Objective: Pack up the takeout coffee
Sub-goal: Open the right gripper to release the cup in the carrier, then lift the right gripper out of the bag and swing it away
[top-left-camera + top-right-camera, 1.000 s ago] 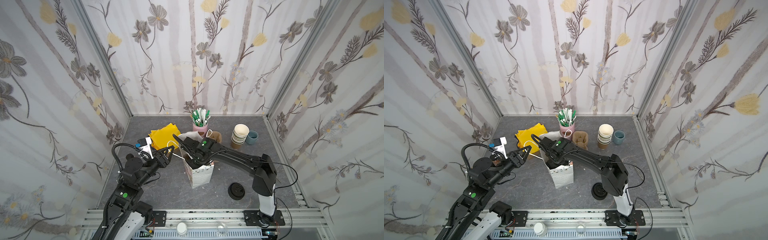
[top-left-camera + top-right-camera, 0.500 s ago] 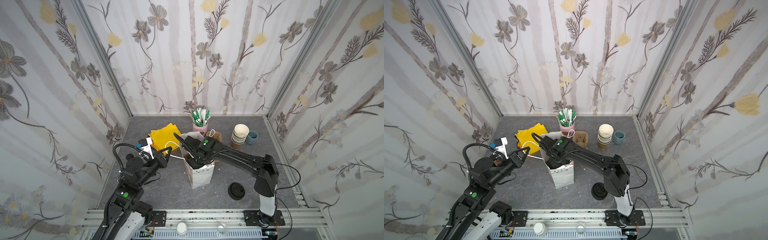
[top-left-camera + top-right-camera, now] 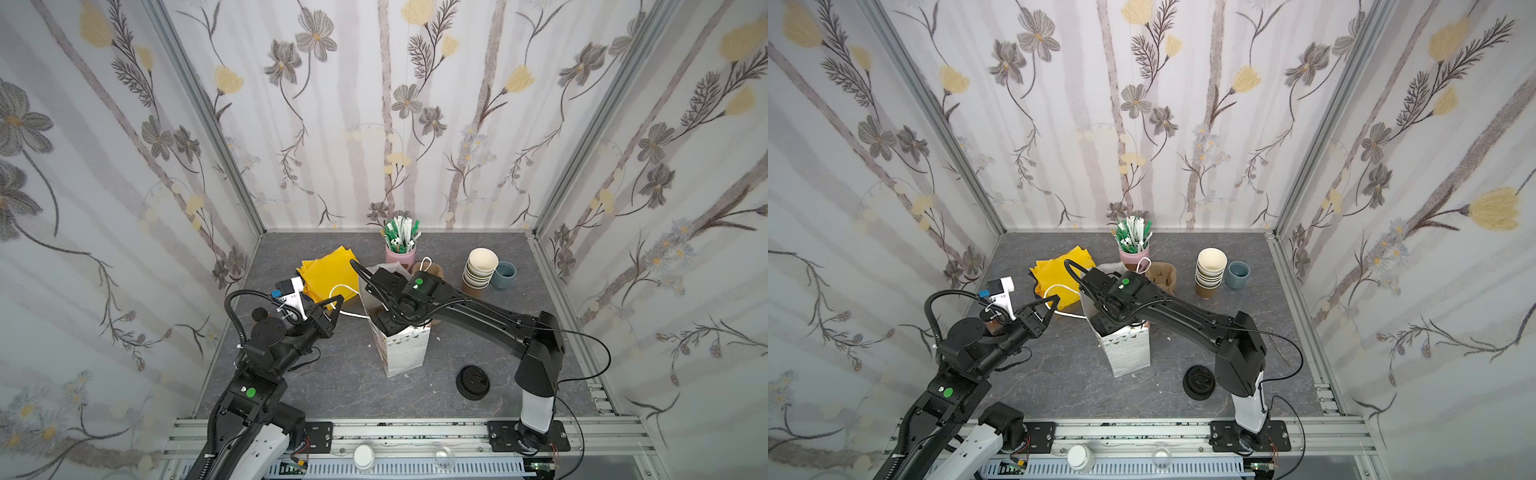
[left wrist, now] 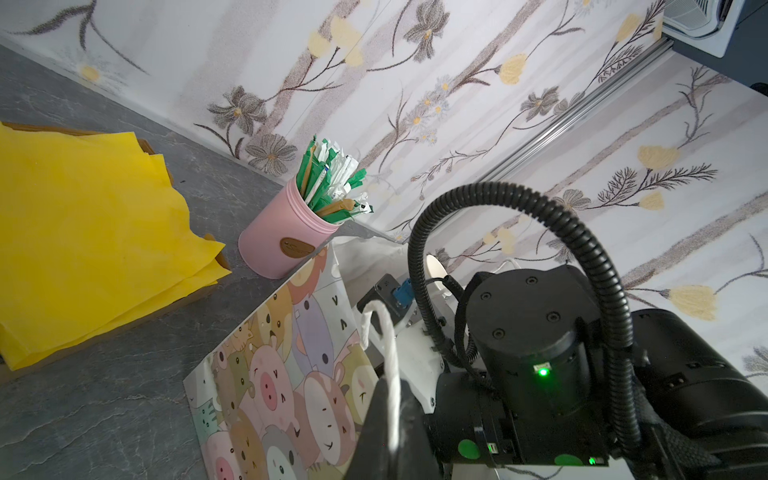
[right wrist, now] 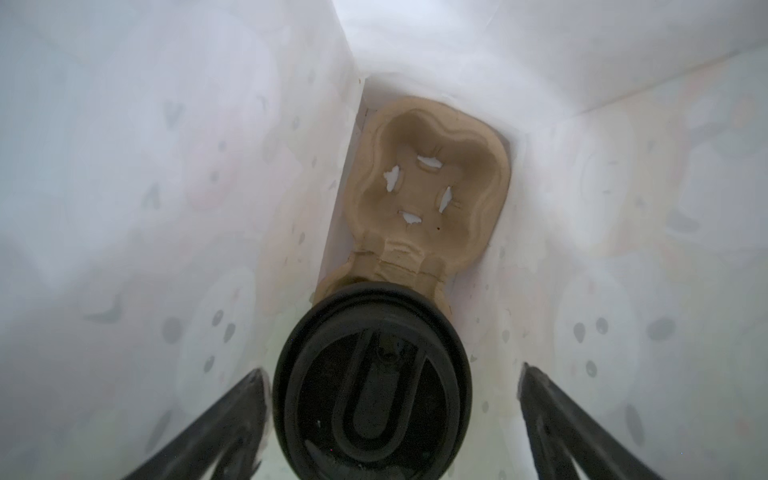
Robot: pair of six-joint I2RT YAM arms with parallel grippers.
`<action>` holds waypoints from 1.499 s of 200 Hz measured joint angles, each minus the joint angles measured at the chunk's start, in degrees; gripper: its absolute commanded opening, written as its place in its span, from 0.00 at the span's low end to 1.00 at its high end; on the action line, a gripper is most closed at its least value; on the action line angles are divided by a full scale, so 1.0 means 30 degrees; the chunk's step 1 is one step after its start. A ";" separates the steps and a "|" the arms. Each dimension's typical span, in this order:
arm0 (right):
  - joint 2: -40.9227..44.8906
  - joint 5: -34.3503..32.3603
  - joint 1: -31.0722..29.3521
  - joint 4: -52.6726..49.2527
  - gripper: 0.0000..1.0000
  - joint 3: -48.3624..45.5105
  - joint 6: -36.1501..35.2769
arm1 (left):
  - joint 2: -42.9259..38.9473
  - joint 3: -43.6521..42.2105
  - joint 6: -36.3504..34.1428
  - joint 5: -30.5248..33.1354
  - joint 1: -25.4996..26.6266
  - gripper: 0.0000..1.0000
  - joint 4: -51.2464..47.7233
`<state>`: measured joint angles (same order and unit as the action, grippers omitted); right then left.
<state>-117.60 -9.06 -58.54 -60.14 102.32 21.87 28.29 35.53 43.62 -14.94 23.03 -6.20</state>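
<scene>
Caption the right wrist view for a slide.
Inside the bag, takeout coffee seated in pulp carrier, right gripper fingers open either side.

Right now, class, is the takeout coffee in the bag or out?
In: right wrist view shows the takeout coffee on the carrier, the bag around both.

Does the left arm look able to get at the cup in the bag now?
Probably not: the left gripper is shut on the rope handle of the bag, and the open right gripper fills its mouth above the takeout coffee.
</scene>
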 measured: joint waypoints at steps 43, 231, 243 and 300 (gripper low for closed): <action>0.0925 -0.0619 0.0015 0.0546 0.93 0.0000 0.0532 | -0.0146 -0.0109 0.0073 0.0073 0.0000 0.00 -0.0007; 0.5690 -0.2288 -0.0634 0.4867 0.85 0.0743 0.1042 | -0.0007 -0.0138 0.0087 0.0058 0.0000 0.19 -0.0007; 0.6360 -0.2113 -0.0954 0.5421 0.85 0.0743 0.0619 | -0.0007 -0.0138 0.0080 0.0058 0.0000 0.33 -0.0007; 1.1453 -0.2812 -0.1785 0.6681 0.83 -0.0867 -0.0525 | -0.0393 0.0510 -0.0044 0.0189 0.0000 0.82 -0.0007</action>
<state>-83.24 -17.50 -63.90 -40.10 99.72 20.29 27.11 37.06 43.48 -14.37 23.03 -6.22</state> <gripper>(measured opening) 0.829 0.781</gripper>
